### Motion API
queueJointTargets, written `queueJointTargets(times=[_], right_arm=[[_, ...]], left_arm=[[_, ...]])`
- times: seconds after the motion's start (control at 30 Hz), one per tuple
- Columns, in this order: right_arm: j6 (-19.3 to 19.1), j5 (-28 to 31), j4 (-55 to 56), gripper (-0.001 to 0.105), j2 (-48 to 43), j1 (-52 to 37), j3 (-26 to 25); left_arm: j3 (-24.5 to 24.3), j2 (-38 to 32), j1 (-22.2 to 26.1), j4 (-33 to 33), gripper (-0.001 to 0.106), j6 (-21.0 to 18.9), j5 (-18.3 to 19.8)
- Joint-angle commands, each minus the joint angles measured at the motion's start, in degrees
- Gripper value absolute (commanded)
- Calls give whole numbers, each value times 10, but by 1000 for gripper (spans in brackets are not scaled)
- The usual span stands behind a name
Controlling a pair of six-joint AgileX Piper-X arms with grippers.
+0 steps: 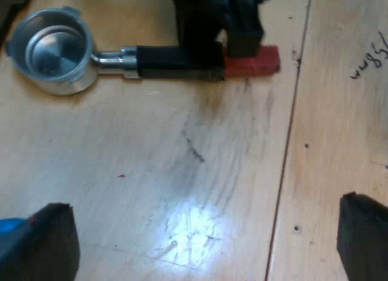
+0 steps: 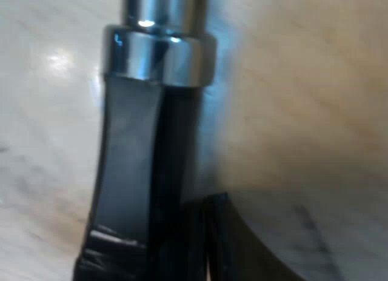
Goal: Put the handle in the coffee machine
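**Item 1. Portafilter** [image 1: 51, 51]. Loose, lying flat on the table [image 1: 121, 172]. The round metal bowl faces open side up and its shiny bare bottom is visible. Small lugs stand out from the rim.

**Item 2. Handle** [image 1: 176, 62]. Dark and straight, joined to the bowl by a chrome collar [image 2: 157, 51] and finished in a red end [image 1: 257, 58]. It rests along the table surface. In the right wrist view it appears very close, glossy black just below the collar.

**Item 3. Right gripper** [image 1: 221, 48]. Black, set down over the handle at the stretch just before the red end. In the right wrist view, a black part of it lies right against the side of the handle, a little way below the collar. The portafilter is on the table, not lifted. I cannot tell whether this gripper is clamped on the handle or only placed around it.

**Item 4. Left gripper** [image 1: 203, 208]. Its fingers [image 1: 42, 244] are spread wide apart and hold nothing. It hangs above bare table, well apart from the portafilter, over a bright patch of glare [image 1: 194, 223].

**Item 5. Table.** Pale wood in boards, with a dark seam [image 1: 285, 148] between two of them. Grey scuff marks [image 1: 194, 151] lie between the handle and the glare. There is pen handwriting [image 1: 370, 57] on the board across the seam from the portafilter.
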Motion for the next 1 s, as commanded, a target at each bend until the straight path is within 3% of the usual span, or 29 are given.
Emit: queueJointTargets(times=[0.03, 0.53, 0.73, 1.0], right_arm=[[19, -26, -25, 0, 13, 22, -1], [153, -27, -222, 0, 68, 85, -12], [183, -24, -309, 0, 93, 85, -23], [183, -10, -313, 0, 100, 85, -35]], left_arm=[[-4, 0, 5, 2, 87, -3, -4], [-4, 0, 9, 2, 87, -3, -4], [-4, 0, 9, 2, 87, -3, -4], [-4, 0, 9, 2, 87, -3, -4]])
